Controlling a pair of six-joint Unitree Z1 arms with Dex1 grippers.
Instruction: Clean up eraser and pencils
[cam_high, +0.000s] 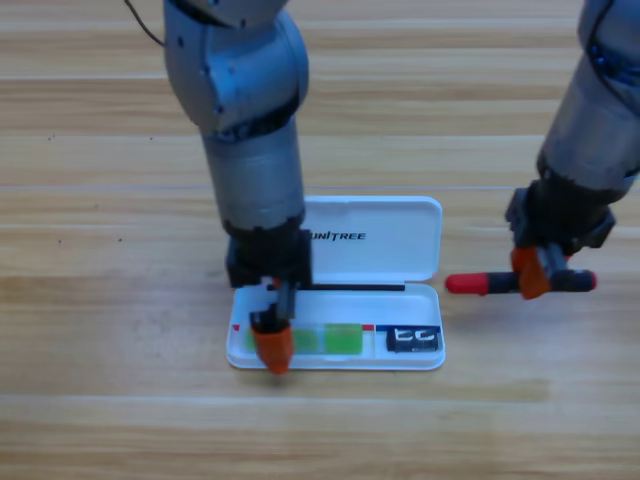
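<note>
Eraser: the small dark eraser (413, 339) with pale marks lies inside the white case (400, 262), in the right end of the lower tray, flat and apart from both grippers.
Green pencil: the light green pencil (340, 338) lies along the bottom of the same tray, left of the eraser and just beside it; its left part is hidden under the left gripper (so only the middle and right stretch of green shows).
Red-and-black pencil: the thicker pencil (470, 284) is outside the case, to the right of it, lying roughly level across the picture with its red end pointing toward the case and its black barrel toward the right edge.
Right gripper: the right gripper (532, 272) comes down from the upper right corner and its orange jaws sit closed around the red-and-black pencil near its middle; whether the pencil rests on the table or hangs just over it I cannot tell.
Left gripper: the left gripper (271, 347) points down into the left end of the tray, over the green pencil's hidden end; how its jaws stand I cannot tell.
Case: open, lid laid back flat above the tray.
Table: wooden table (100, 400), the case near its middle.
</note>
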